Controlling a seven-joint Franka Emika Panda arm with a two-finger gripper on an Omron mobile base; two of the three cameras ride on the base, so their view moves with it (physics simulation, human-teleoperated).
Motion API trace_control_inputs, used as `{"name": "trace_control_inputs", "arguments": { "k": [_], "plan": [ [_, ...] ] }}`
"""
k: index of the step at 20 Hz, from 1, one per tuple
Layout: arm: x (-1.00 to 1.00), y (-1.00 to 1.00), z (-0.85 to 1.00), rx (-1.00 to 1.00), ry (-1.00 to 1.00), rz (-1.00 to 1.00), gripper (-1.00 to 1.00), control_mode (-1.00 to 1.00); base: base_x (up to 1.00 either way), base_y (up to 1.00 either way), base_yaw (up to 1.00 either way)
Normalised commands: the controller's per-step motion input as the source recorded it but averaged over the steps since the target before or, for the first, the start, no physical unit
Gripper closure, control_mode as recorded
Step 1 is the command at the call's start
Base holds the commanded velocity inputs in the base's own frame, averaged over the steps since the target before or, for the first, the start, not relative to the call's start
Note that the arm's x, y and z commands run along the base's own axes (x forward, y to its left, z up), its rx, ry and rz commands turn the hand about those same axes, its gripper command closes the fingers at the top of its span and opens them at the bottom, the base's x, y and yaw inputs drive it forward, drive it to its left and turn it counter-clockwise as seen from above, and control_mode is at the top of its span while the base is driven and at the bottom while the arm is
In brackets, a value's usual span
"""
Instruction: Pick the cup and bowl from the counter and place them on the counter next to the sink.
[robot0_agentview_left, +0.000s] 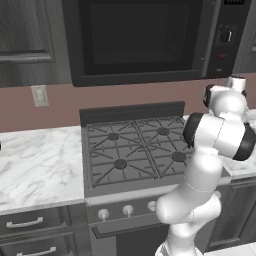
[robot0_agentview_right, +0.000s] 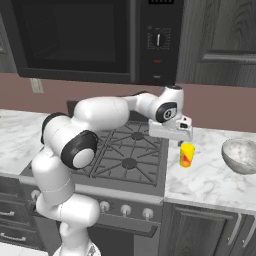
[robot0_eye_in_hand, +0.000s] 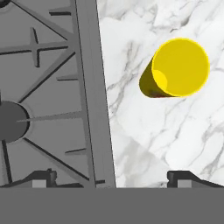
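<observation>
1. The gripper (robot0_agentview_right: 180, 142) is hanging wide open above the bench (robot0_agentview_right: 210, 180), its jaws spread fully and holding nothing.
2. In the hand view its two dark fingertips (robot0_eye_in_hand: 186, 177) are showing far apart at the bottom, one over the stove edge and one over the marble, with nothing between them.
3. The cup (robot0_agentview_right: 186, 155) is standing upright on the bench just below and slightly to the right of the gripper in the right base view, apart from the fingers; a red-orange mark is showing on its side.
4. Seen from the hand, the cup (robot0_eye_in_hand: 177, 68) is sitting toward the upper right with its open yellow mouth facing the camera, off to one side of the line between the fingertips.
5. The stove (robot0_agentview_right: 127, 150) is lying just beside the cup, its grey grates (robot0_eye_in_hand: 39, 87) running along the marble's edge.
6. The bowl (robot0_agentview_right: 241, 155) is resting on the bench farther right, apart from the cup.
7. A dark microwave (robot0_agentview_left: 145, 40) is hanging above the stove, with the white arm (robot0_agentview_left: 215, 135) reaching off to the right in the left base view.
</observation>
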Motion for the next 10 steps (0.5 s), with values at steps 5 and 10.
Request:
{"name": "trace_control_inputs", "arguments": {
  "k": [5, 10],
  "plan": [
    [0.04, -0.14, 0.0, 0.0, 0.0, 0.04, -1.0, -1.0, 0.0, 0.0, 0.0],
    [0.2, -0.23, 0.0, 0.0, 0.0, 0.03, -1.0, -1.0, 0.0, 0.0, 0.0]
  ]
}}
